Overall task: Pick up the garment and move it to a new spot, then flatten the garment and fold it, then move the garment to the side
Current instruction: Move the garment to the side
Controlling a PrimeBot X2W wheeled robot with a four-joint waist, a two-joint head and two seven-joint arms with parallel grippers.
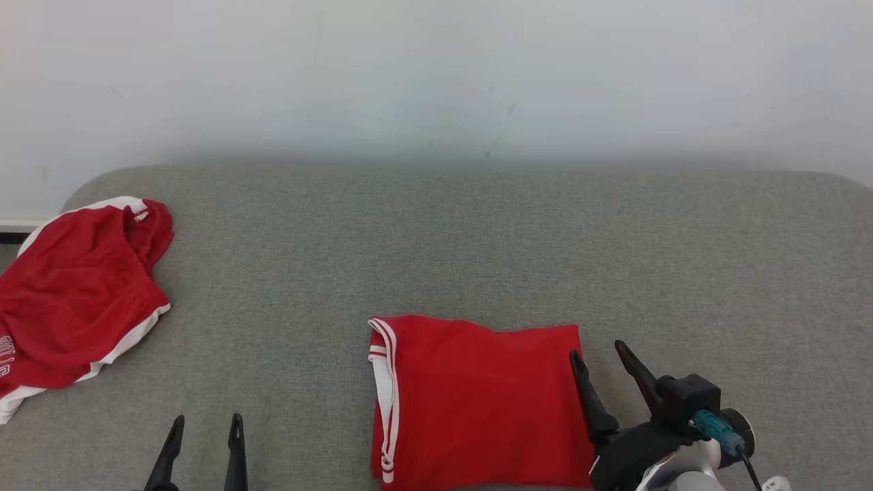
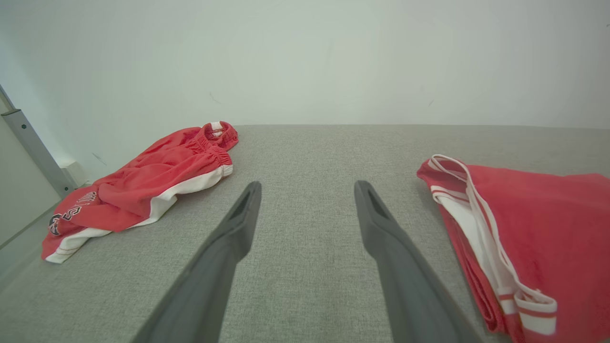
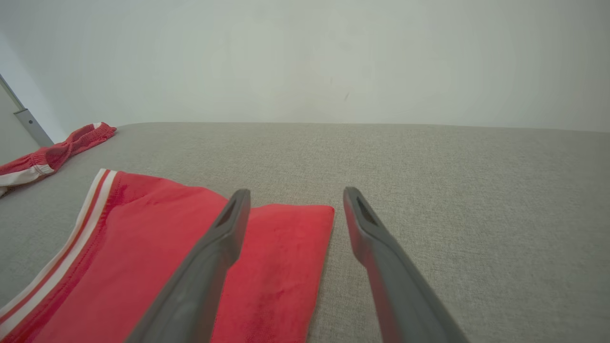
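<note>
Item: folded red garment (image 1: 477, 402), lower centre of frame, flat on the grey bench (image 1: 477, 239), white-striped edge facing left. Right claw (image 1: 597, 350): wide, empty, straddling the garment's right edge, likely set to pinch it for the move aside. Left claw (image 1: 208, 418): wide, empty, over bare bench at lower left. Crumpled red shorts (image 1: 75, 300) occupy the left rim; the right half and upper band of the bench lie open.

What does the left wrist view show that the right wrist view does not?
Left wrist view: the left gripper, fingers open over bare grey surface, and black lettering on the crumpled shorts. Right wrist view: the right gripper, fingers open, one over the folded garment's plain edge. Both: the two red garments, grey surface, white wall.
</note>
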